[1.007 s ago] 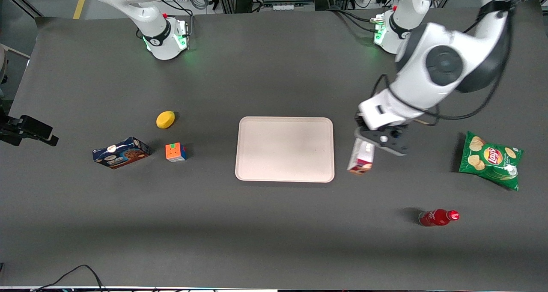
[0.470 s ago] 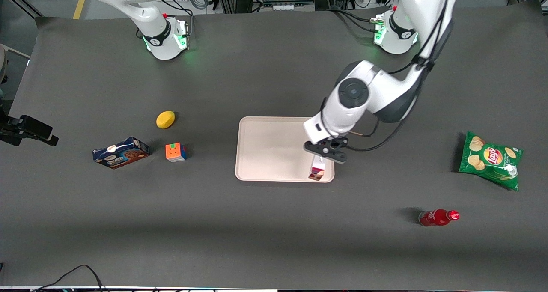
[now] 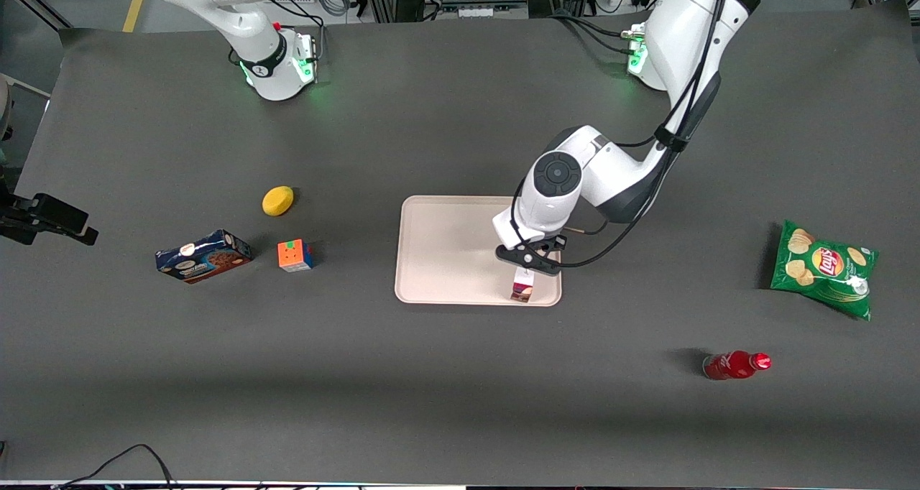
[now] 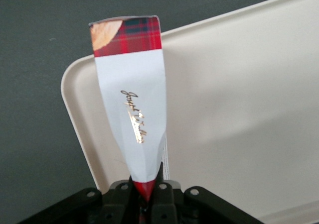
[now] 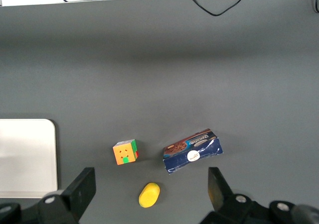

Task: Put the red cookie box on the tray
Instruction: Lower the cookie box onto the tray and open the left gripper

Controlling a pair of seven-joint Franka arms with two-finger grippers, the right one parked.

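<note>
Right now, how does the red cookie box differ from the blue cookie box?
The red cookie box hangs on end, clamped in the left gripper over the tray; the blue cookie box lies on the table toward the parked arm's end, with nothing holding it. The red one is red plaid with a white band; the blue one is dark blue. Both show cookie pictures.

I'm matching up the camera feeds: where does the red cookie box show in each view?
Front view: red cookie box hangs from the gripper over the tray.
Left wrist view: box held by the gripper.
Right wrist view: not in it.
Shared landmark: the tray.
</note>
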